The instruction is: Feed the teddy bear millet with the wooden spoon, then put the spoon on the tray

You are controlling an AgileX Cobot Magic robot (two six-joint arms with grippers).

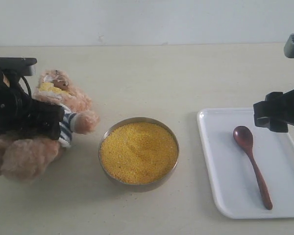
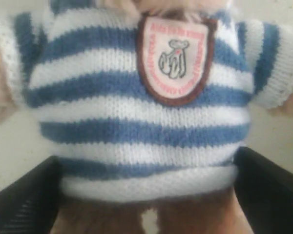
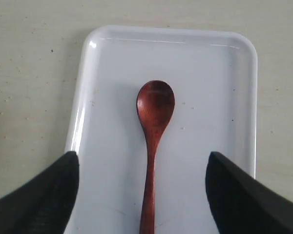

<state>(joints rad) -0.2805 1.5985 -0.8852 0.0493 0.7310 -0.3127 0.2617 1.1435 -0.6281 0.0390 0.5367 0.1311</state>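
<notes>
A bare strip of the beige table [image 1: 188, 161] is left between the round metal bowl [image 1: 137, 186], heaped with fine yellow millet [image 1: 137, 152], and the flat white rectangular tray [image 1: 218, 166]; a gripper could be passed there. Wide open table is seen behind the bowl, and a narrower band in front.

On the tray, the slim reddish-brown wooden spoon [image 3: 154, 146] is flanked by bare plastic, and the right gripper [image 3: 141, 161] is held above it, fingers spread clear of the handle.

The curly tan teddy bear [image 1: 71, 100] is hemmed in by the left gripper [image 2: 145, 195], whose fingers are pressed against its striped shirt. Little room is left between bear and bowl.
</notes>
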